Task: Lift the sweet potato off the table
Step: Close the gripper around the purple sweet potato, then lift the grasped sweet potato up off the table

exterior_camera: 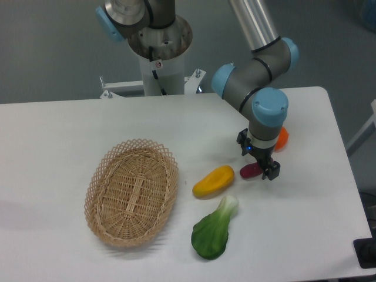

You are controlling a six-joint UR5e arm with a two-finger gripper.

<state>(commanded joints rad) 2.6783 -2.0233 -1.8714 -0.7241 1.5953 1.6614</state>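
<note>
The sweet potato (249, 171) is a small reddish-purple tuber lying on the white table (53, 141), right of centre. Only its left end shows; the rest is hidden behind my gripper (258, 158). The gripper hangs directly over the tuber's right part, pointing down. Its dark fingers (272, 172) stand apart on either side, so it is open. Whether the fingers touch the tuber cannot be told.
A yellow-orange elongated fruit (213, 181) lies just left of the sweet potato. A green leafy vegetable (214, 231) is in front of it. A round orange (282, 138) peeks out behind the arm. A wicker basket (132, 191) sits at the left.
</note>
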